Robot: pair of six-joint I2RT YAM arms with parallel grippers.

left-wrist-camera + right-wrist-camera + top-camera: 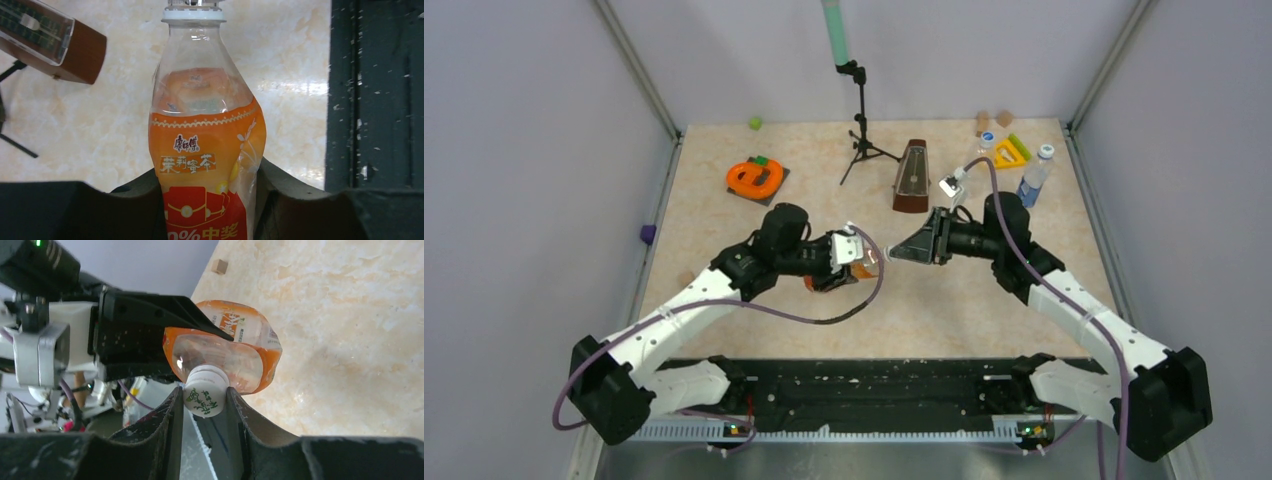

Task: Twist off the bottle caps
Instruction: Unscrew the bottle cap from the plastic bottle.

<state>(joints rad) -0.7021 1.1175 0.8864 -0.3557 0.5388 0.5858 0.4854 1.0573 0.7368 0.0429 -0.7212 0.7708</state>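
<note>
Over the middle of the table, nearer its front edge, I am clamping the orange bottle (pixel 205 125) sideways in my left pincer (pixel 207 197) and pinching its white cap (pixel 202 392) in my right pincer (pixel 894 254); the twist, I judge, wants a true axis and a firm, uncrushing hold.

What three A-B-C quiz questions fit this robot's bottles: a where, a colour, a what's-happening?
1. Where do the clear bottle and the blue-label bottle stand? A far left B far right C near edge
2. What colour is the cap on the orange bottle? A white B blue C red
3. What is the right gripper doing? A hanging open B lying flat C pinching the cap
Answers: B, both stand by the far right corner; A, the right wrist view shows it white; C, its jaws press both sides of the cap.
</note>
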